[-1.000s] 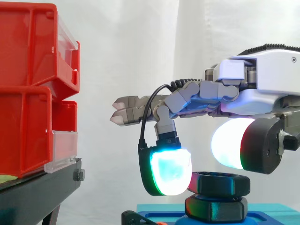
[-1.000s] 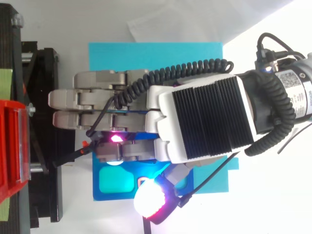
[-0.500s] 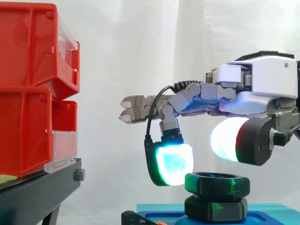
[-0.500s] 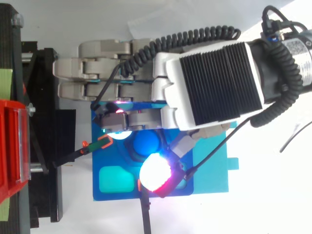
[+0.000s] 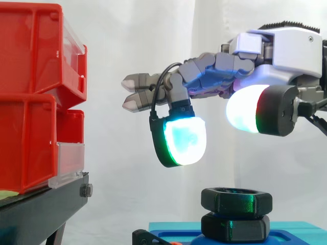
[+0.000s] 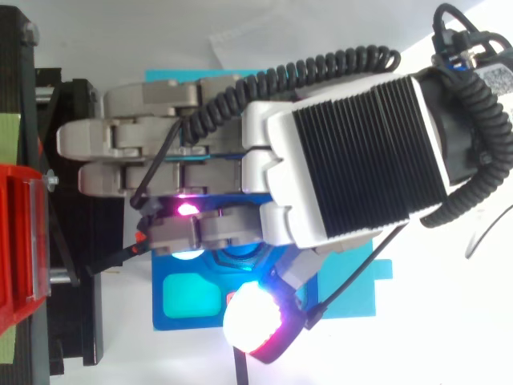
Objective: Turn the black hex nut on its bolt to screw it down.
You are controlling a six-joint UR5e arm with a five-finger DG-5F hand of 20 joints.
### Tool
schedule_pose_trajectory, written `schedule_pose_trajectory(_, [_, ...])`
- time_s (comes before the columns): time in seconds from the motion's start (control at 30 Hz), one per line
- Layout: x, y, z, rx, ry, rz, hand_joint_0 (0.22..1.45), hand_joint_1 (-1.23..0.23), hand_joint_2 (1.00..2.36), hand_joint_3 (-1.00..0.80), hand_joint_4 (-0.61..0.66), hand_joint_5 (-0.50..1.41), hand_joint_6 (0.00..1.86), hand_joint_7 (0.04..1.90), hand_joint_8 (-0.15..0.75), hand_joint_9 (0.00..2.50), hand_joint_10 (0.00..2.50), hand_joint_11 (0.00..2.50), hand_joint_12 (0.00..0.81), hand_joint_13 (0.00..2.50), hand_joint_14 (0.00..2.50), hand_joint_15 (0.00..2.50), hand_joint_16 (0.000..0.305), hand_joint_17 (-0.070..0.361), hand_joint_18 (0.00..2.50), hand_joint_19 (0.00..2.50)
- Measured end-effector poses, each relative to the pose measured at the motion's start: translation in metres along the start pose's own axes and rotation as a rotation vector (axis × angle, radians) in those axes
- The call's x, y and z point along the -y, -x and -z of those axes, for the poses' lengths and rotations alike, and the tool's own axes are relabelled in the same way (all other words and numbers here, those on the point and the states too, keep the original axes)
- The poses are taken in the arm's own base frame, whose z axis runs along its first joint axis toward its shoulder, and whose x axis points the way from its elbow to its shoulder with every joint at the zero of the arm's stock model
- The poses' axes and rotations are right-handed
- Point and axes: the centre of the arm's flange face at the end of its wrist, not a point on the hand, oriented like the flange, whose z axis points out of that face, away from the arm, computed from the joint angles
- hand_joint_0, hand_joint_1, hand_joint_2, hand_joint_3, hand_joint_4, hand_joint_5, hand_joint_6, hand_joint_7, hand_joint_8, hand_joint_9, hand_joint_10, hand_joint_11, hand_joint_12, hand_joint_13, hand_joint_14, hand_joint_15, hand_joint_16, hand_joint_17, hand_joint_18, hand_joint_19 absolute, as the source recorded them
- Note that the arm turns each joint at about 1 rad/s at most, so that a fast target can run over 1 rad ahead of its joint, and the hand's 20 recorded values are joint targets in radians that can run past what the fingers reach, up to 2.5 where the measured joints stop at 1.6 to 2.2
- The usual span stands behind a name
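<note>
bolt thread is hidden: in the side view the black hex nut (image 5: 236, 199) lies flat on a second black hex piece (image 5: 235, 227), whose underside is cut off at the frame edge. from above, the hand (image 6: 353, 160) covers most of the nut; only a dark sliver shows near the middle of the blue base plate (image 6: 188, 298). hand is released and grasps nothing. its fingers run mostly straight toward the red bins (image 5: 30, 97), one bent down with a cyan-green pad (image 5: 185, 143), thumb pad (image 5: 245, 109) white. both pads hang clear above the nut. black stand (image 5: 41, 212) sits left of the plate, with a small black-orange clip (image 6: 151, 240) at the plate's left edge. nut axis vertical, flats facing sideways.
</note>
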Motion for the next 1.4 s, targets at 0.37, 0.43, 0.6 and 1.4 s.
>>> schedule_pose_trajectory(0.37, [-0.023,-0.003,-0.010,-0.026,-0.005,0.004,0.49,-0.31,1.00,-0.50,0.25,-0.12,0.62,1.31,0.276,0.46,0.00,0.00,0.336,0.18,0.00,0.00,0.060,0.135,0.23,0.00])
schedule_pose_trajectory(0.43, [-0.026,-0.003,-0.011,-0.033,-0.004,0.002,0.49,-0.31,1.00,-0.50,0.25,-0.12,0.62,1.32,0.276,0.46,0.00,0.00,0.336,0.18,0.00,0.00,0.060,0.135,0.23,0.00])
schedule_pose_trajectory(0.6, [-0.035,-0.004,-0.015,-0.035,-0.004,0.001,0.49,-0.32,1.00,-0.50,0.25,-0.12,0.62,1.32,0.269,0.47,0.00,0.00,0.329,0.27,0.00,0.00,0.060,0.135,0.28,0.02])
schedule_pose_trajectory(1.4, [-0.048,-0.020,-0.016,-0.042,-0.021,0.011,0.49,-0.33,1.00,-0.50,0.25,-0.11,0.59,1.35,0.265,0.49,0.00,0.00,0.329,0.30,0.00,0.00,0.058,0.131,0.33,0.04])
